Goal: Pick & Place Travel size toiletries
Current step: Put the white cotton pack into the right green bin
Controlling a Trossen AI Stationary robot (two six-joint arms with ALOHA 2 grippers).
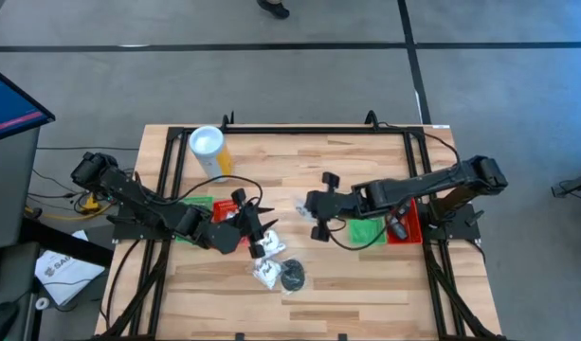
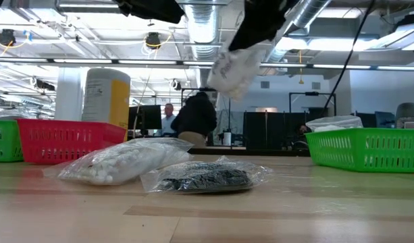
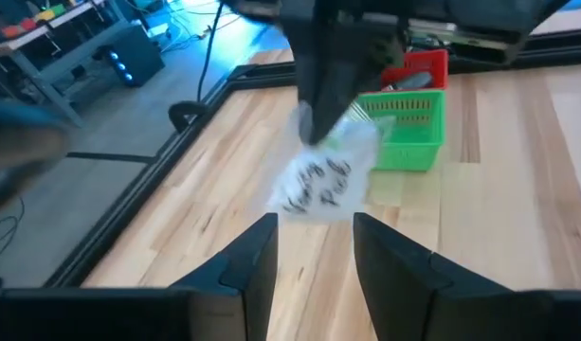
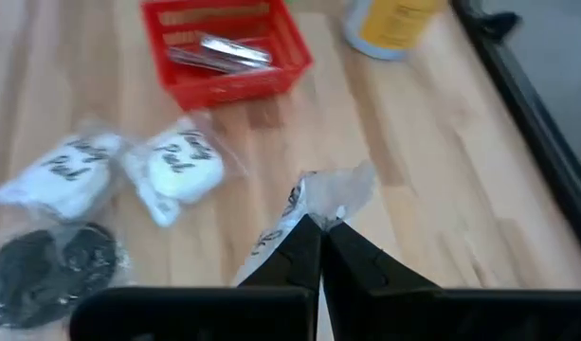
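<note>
The right pincer (image 4: 320, 248), clenched on a white sachet (image 4: 318, 204) hanging mid-table, faces the released left pincer (image 3: 314, 251).

This is a robotics lab or open industrial workspace. The wooden table (image 1: 366, 284) stands on a grey concrete floor (image 1: 271, 85) marked with dark lines. Beyond it, exposed silver ducts (image 2: 203, 27) and strip lights run overhead, dark monitors (image 2: 274, 131) line desks, and a person (image 2: 196, 116) stands there.
</note>
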